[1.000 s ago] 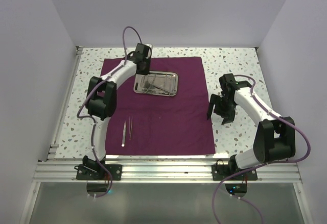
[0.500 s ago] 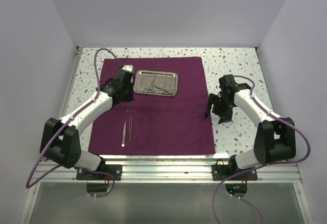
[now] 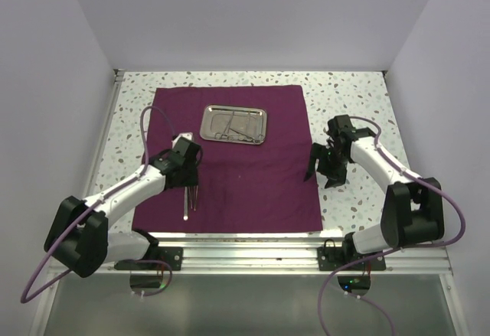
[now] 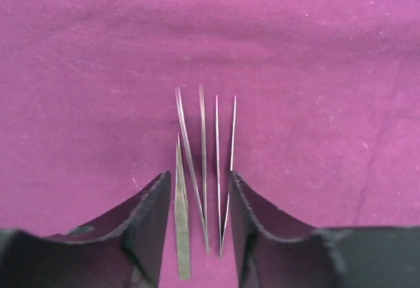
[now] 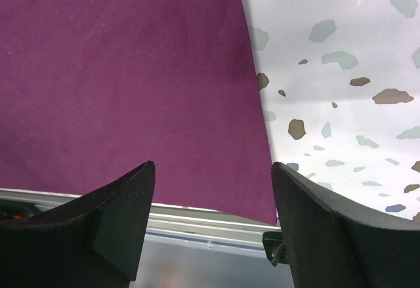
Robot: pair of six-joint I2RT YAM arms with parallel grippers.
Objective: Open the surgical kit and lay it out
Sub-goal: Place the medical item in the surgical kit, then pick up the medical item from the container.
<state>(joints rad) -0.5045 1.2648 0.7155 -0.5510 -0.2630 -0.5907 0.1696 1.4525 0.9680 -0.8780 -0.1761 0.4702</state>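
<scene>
Top external: the cloth (image 3: 253, 183) lies spread, the tray (image 3: 211, 113) at its far middle, tweezers (image 3: 186, 207) near left under the left gripper (image 3: 189, 176). Left wrist: its jaws stand partly apart astride the tweezers, gripping nothing; lift straight up so nothing snags. Right wrist: the right gripper (image 5: 211, 170) gapes empty over the cloth's right edge.

Left end effector (image 3: 191, 183) hides the tweezers' (image 3: 186, 207) far tips from above — tray instruments (image 3: 236, 129) indistinguishably small
</scene>
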